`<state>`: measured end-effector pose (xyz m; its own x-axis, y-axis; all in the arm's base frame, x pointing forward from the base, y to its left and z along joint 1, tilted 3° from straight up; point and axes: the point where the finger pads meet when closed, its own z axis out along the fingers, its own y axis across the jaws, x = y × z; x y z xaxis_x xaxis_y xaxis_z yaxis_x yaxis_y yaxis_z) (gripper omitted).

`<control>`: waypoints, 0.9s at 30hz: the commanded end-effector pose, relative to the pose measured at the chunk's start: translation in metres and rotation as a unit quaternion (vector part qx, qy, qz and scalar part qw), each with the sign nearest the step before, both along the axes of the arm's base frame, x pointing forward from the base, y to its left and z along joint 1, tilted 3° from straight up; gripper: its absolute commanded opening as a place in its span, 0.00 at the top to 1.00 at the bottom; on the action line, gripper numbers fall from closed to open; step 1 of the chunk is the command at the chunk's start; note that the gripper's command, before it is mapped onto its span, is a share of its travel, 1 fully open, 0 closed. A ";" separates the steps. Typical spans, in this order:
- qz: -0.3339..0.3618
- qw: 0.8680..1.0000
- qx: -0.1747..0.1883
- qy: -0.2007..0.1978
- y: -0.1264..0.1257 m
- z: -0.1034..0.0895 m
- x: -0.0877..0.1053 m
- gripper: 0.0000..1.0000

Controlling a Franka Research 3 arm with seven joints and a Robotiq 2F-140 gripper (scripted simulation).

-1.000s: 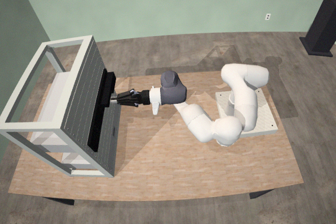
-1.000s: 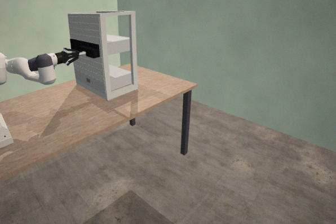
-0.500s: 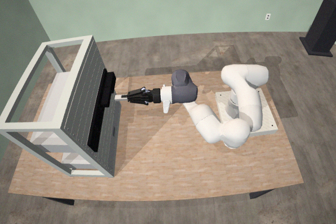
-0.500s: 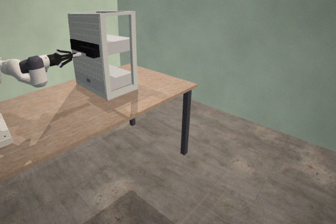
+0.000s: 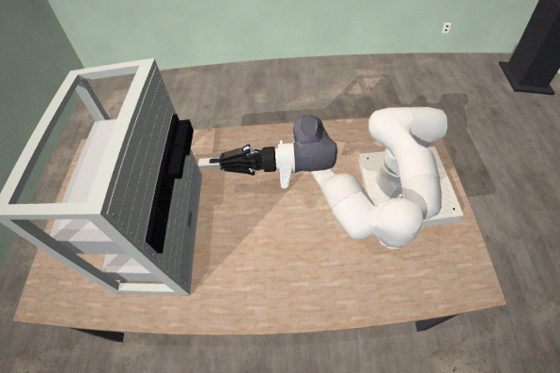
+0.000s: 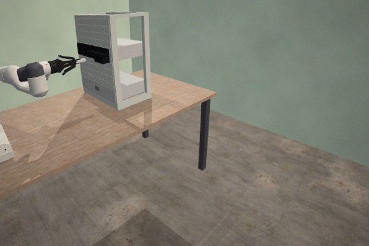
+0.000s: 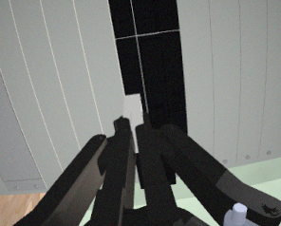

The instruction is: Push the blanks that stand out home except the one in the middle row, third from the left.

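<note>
A white robot arm [image 5: 404, 168] rises from its base, folds down to a low elbow, then reaches out level through a gray wrist section [image 5: 314, 145]. At its end the black gripper [image 5: 207, 163] points horizontally away from the base, its two fingers closed on a pale object between them. A pale, narrow tip [image 7: 134, 114] sticks out beyond the closed fingers, and the wrist view shows the linkages spread to either side behind them.
</note>
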<state>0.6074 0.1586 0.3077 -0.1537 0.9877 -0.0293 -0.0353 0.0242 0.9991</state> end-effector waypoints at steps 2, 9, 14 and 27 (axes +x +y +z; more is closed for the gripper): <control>0.003 1.000 -0.002 -0.001 0.001 0.000 -0.002 1.00; 0.003 1.000 -0.002 -0.001 0.002 0.001 -0.002 1.00; 0.004 1.000 -0.002 -0.002 0.003 0.002 -0.002 1.00; 0.009 1.000 -0.002 -0.007 0.009 0.007 -0.004 1.00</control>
<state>0.6054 0.1654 0.3124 -0.1656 0.9857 -0.0299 -0.0430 0.0231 0.9988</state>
